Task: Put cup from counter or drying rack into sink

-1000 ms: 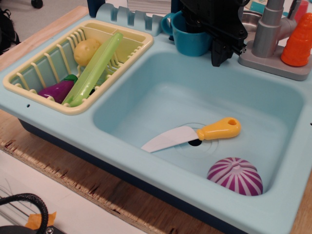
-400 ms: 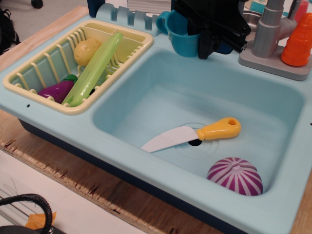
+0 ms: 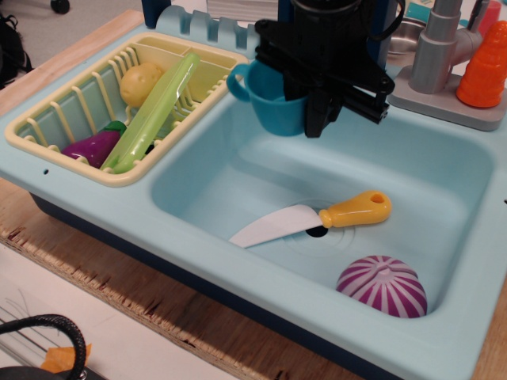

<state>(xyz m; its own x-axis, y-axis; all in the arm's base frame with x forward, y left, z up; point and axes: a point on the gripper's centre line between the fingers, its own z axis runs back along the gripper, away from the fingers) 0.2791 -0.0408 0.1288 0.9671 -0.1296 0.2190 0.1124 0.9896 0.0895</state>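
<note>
The sink [image 3: 261,170] fills the right of the unit, its basin holding a toy knife [image 3: 317,218] and a striped half-dome [image 3: 382,285]. The gripper [image 3: 305,103] pinches the cup [image 3: 273,99] by its rim, upright above the basin's far-left corner, seemingly for release.

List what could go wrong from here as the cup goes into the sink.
1. The gripper holds the cup by its rim only, so it may slip or tip early.
2. The sink already holds a knife and a striped purple half-ball; a dropped cup could bounce off them.
3. The drying rack sits close beside the handle and could catch it.
</note>
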